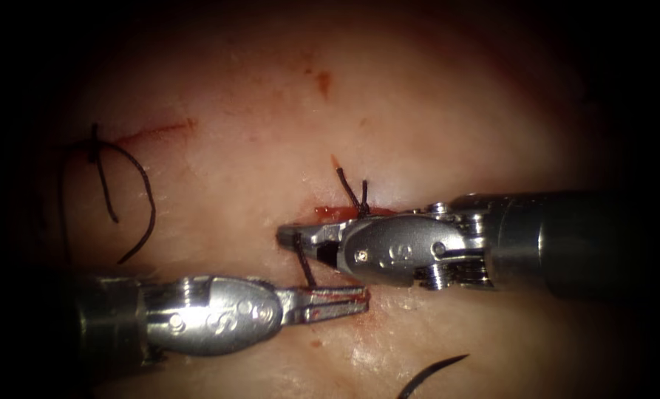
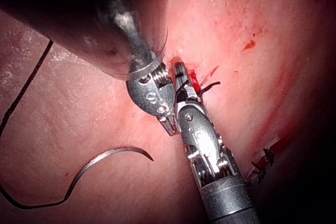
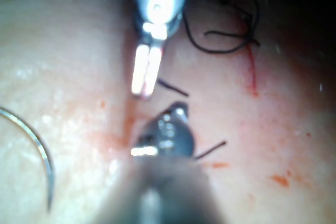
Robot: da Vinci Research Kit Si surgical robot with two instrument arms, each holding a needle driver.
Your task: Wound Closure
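Right tool clamps a short thread end at the cut; left tool closed, holding a short piece of thread; needle lies free on the tissue.

- The left arm's silver pincer and the right arm's silver pincer lie close together over the short red cut, leaving a narrow gap between them.
- A short dark thread end crosses that gap; two stubs of dark thread stand just above the cut.
- The curved steel needle lies loose on the pale pink tissue, apart from both pincers.
- A dark thread loop occupies the tissue's left side; the upper right tissue lies open.
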